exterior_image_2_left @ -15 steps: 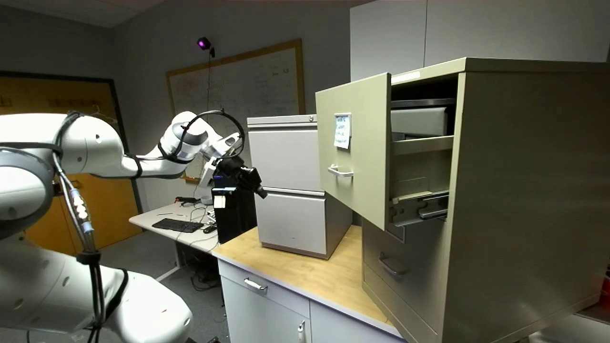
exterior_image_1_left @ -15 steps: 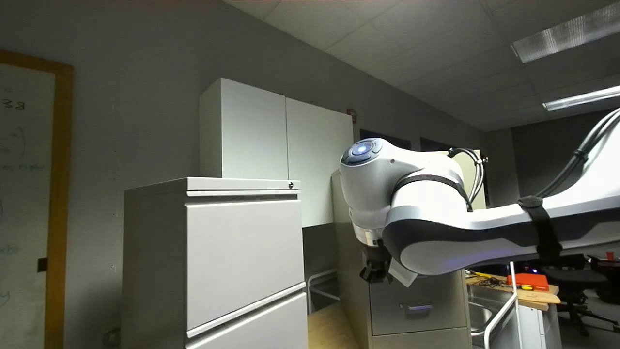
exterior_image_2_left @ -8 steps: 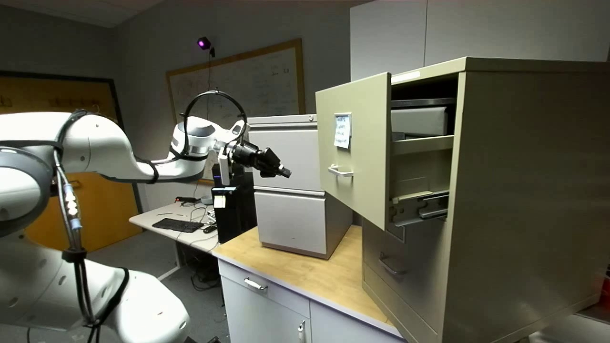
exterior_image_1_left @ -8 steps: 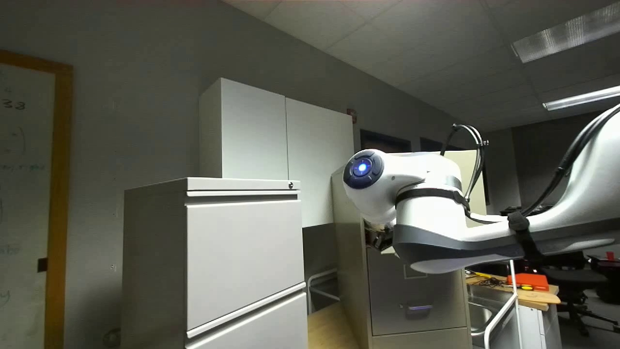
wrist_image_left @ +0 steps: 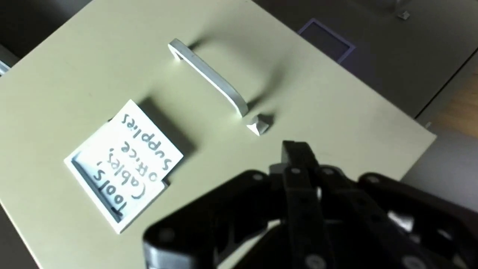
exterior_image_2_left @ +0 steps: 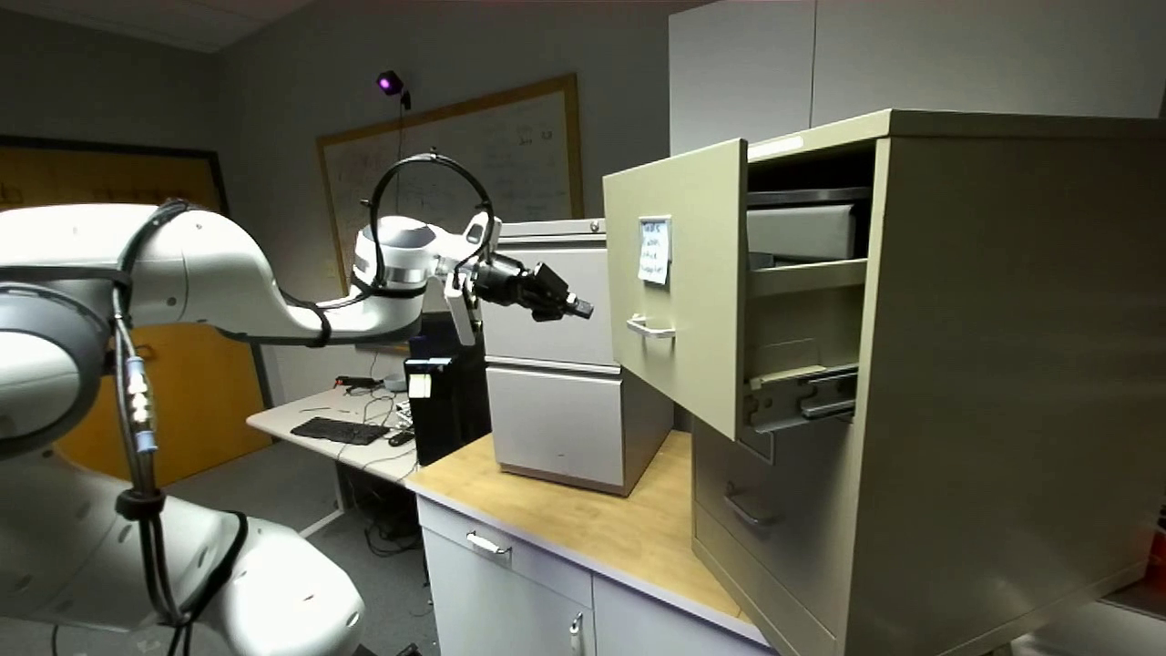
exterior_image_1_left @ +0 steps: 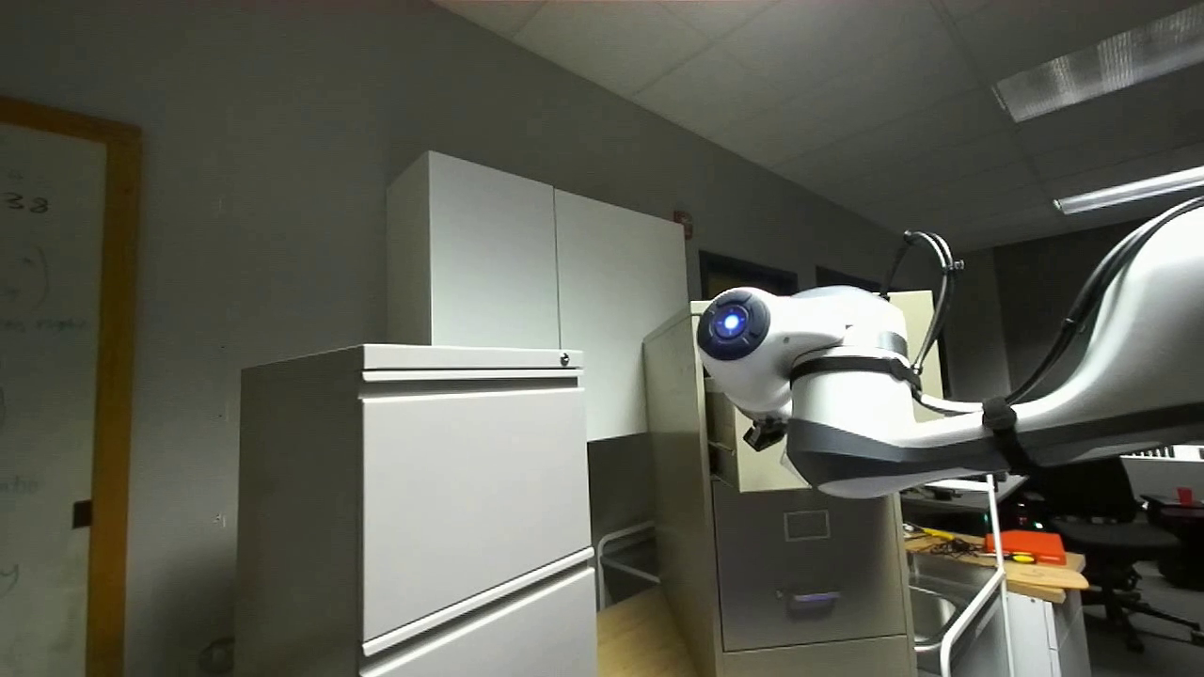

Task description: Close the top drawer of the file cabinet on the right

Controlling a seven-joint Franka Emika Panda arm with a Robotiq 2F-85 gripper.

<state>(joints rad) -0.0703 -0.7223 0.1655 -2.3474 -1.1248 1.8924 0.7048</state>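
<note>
My tool (exterior_image_2_left: 580,307), pinched together on nothing, hovers near the top drawer (exterior_image_2_left: 697,273), apart from it; the drawer juts well out of the cabinet (exterior_image_2_left: 993,364). Stiff, smooth metal, probably heavy, it should roll on its rail (exterior_image_2_left: 824,410): best pushed flat beside the handle (wrist_image_left: 211,76), ungripped.

top drawer (exterior_image_2_left: 706,264), file cabinet (exterior_image_2_left: 988,337) beige; gripper (exterior_image_2_left: 579,308) black.
</note>
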